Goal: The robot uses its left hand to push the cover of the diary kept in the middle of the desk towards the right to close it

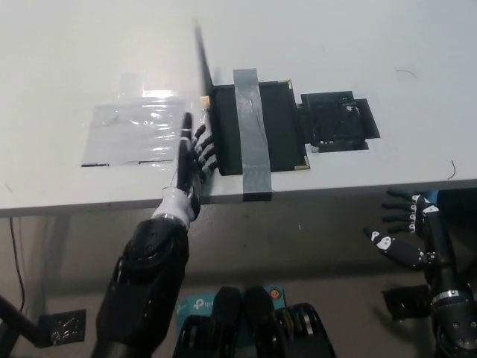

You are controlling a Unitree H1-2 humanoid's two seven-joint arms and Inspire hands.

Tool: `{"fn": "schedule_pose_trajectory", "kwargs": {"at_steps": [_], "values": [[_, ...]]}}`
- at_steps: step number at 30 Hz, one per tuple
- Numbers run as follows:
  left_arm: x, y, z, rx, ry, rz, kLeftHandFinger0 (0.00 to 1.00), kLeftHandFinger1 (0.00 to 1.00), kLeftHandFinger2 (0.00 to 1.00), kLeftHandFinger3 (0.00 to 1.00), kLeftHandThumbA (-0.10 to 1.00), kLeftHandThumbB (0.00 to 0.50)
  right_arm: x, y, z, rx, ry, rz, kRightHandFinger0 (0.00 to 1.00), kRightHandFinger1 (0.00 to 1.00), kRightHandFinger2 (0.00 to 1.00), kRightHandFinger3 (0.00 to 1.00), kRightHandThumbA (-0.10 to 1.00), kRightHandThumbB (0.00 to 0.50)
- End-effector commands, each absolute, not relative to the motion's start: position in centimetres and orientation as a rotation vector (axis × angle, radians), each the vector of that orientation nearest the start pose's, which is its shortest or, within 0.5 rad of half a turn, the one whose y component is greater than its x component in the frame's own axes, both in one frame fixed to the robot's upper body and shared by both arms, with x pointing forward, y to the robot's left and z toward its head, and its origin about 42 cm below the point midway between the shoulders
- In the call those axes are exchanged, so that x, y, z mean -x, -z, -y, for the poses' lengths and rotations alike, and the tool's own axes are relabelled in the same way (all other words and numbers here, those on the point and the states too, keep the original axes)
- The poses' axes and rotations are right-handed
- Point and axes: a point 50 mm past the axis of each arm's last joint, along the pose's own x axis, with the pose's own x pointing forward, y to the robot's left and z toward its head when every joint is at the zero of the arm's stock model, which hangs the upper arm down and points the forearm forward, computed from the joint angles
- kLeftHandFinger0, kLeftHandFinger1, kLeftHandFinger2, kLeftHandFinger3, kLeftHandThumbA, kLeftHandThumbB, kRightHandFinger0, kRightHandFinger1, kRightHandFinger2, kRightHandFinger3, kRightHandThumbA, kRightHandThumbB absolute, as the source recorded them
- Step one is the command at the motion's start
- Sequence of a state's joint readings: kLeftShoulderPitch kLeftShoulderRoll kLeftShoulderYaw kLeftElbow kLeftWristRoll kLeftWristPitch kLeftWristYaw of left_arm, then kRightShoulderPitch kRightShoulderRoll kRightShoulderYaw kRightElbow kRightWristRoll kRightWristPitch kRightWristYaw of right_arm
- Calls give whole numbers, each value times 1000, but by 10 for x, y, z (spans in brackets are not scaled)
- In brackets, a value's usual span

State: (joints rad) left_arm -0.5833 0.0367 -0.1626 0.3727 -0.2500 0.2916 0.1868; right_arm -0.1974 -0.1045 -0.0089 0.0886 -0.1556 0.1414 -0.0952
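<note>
The black diary (272,127) lies in the middle of the white desk, held down by a grey tape strip (251,127). Its left cover (203,63) stands upright on edge, seen as a thin dark line above the spine. My left hand (191,160) is open and turned edge-on, its fingers against the lower part of the raised cover. My black right hand (406,231) rests open below the desk's front edge at the lower right.
A clear plastic sheet (130,134) is taped to the desk where the cover lay. A black flat part (339,119) sticks out to the right of the diary. The desk's front edge (335,190) runs across the picture.
</note>
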Motion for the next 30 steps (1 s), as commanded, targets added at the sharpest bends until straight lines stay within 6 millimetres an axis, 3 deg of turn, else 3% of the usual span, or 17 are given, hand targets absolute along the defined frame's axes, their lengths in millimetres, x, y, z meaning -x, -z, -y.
{"fn": "schedule_pose_trajectory", "kwargs": {"at_steps": [1,3,6,10,19,25,27,29,30], "values": [[-457,-182,-66,-1418,424,150,1000,1000,1000,1000,1000,319,-353,-146,229,271,42,40,450,531,609,731,827,76],[-459,-181,-55,-1713,445,260,1000,1000,1000,1000,1000,341,-352,-145,228,259,42,39,444,519,602,714,815,87],[-457,-176,-46,-1889,438,321,1000,1000,1000,1000,1000,362,-350,-144,225,264,24,35,443,522,613,714,819,77],[-456,-177,-30,-2035,429,422,1000,1000,1000,1000,1000,347,-349,-143,220,267,11,33,442,518,602,703,826,87],[-450,-155,-17,-2261,533,391,1000,1000,1000,1000,1000,358,-344,-139,206,260,-21,24,434,512,594,714,806,66],[-438,-145,3,-2294,606,443,1000,1000,1000,1000,1000,266,-345,-137,199,234,-35,21,410,493,592,728,774,50],[-429,-135,8,-2336,701,510,1000,1000,1000,1000,1000,179,-345,-136,193,218,-43,20,382,460,564,704,769,64],[-424,-130,11,-2330,703,526,1000,1000,1000,1000,1000,153,-345,-135,192,219,-46,21,370,447,553,697,772,67],[-417,-122,13,-2343,709,522,1000,1000,1000,1000,1000,89,-347,-134,189,217,-56,21,365,438,545,689,777,67]]}}
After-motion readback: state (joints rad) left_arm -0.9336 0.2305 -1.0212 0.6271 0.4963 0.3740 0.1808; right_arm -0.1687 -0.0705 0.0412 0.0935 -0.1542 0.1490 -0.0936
